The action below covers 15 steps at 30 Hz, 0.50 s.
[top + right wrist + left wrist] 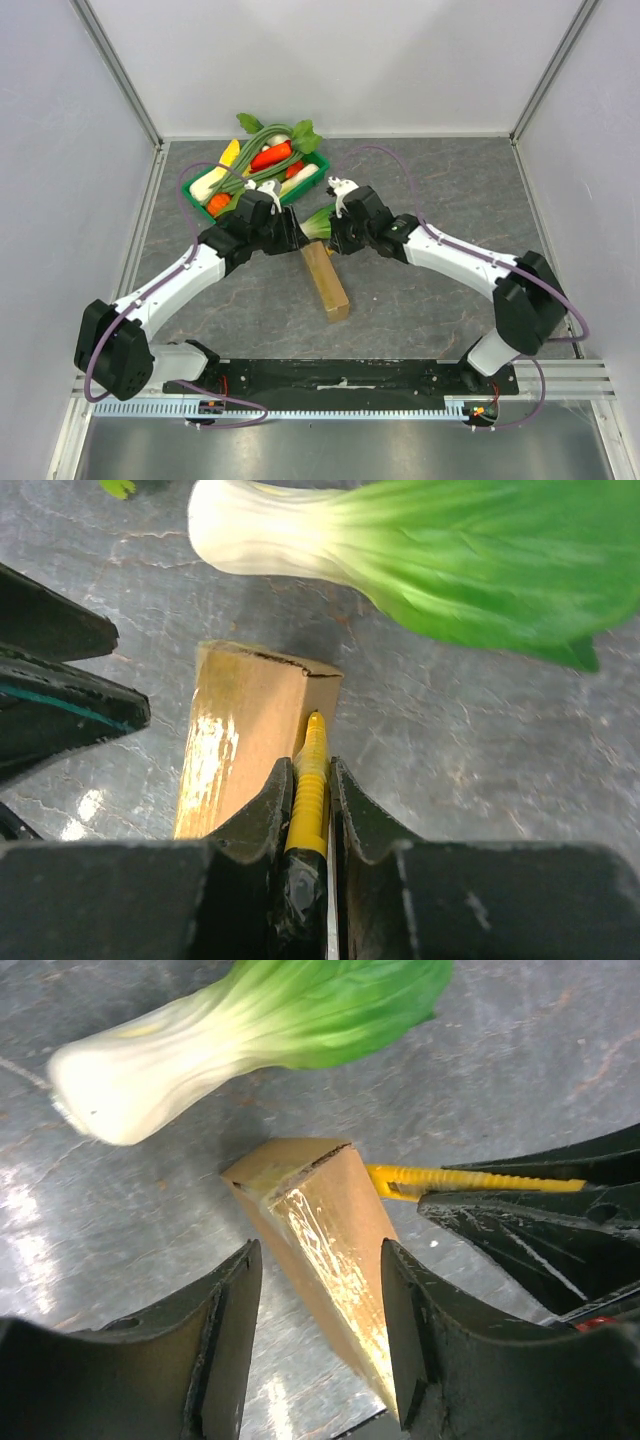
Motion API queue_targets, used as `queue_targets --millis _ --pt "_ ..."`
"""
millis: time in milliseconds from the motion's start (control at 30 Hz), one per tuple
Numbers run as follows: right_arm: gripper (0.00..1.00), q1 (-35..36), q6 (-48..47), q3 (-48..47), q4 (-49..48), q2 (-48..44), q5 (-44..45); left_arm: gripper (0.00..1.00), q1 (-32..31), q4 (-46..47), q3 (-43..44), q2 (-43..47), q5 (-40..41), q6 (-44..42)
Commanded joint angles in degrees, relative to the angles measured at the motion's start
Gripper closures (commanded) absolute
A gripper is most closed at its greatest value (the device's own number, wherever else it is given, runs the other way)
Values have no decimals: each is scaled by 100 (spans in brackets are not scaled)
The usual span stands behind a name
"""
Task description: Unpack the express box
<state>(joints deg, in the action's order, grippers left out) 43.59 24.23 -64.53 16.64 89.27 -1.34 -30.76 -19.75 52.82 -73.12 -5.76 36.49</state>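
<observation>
The express box (pixel 326 282), a slim brown carton with shiny tape along it, lies on the grey table in the middle (pixel 320 1210) (pixel 245 740). My left gripper (pixel 293 232) (pixel 320 1252) is open and hovers above the box's far end, with a gap showing on the left side. My right gripper (pixel 336 236) (pixel 311 764) is shut on a yellow ribbed cutter (pixel 313 742) (pixel 450 1181), whose tip rests at the box's far corner by a torn flap edge. What is inside the box is hidden.
A bok choy (pixel 317 222) (pixel 250 1030) (pixel 430 560) lies just beyond the box's far end. A green tray (pixel 322 160) of toy vegetables stands behind it at the back. White walls and metal rails enclose the table on three sides.
</observation>
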Motion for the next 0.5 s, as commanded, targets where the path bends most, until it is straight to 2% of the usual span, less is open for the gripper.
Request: queue_targets --millis 0,100,167,300,333,400,433,467 --pt "100 -26 -436 -578 -583 353 -1162 42 158 -635 307 175 540 -441" --pt "100 -26 -585 -648 -601 398 -1421 40 369 -995 440 272 734 -397" --pt "100 -35 -630 -666 -548 258 -1255 40 422 -1031 423 333 682 -423" --pt "100 -53 -543 -789 -276 -155 7 39 448 -873 413 281 472 -555" --pt "100 -53 -542 -824 -224 -382 81 39 457 -795 440 246 375 -590" --pt "100 -62 -594 -885 126 -577 -110 39 475 -680 562 80 216 -721" --pt "100 -53 -673 -912 303 -743 -660 39 484 -653 624 -8 59 -757" --pt "100 -1 -683 -834 478 -858 -805 39 484 -575 772 -96 23 -784"
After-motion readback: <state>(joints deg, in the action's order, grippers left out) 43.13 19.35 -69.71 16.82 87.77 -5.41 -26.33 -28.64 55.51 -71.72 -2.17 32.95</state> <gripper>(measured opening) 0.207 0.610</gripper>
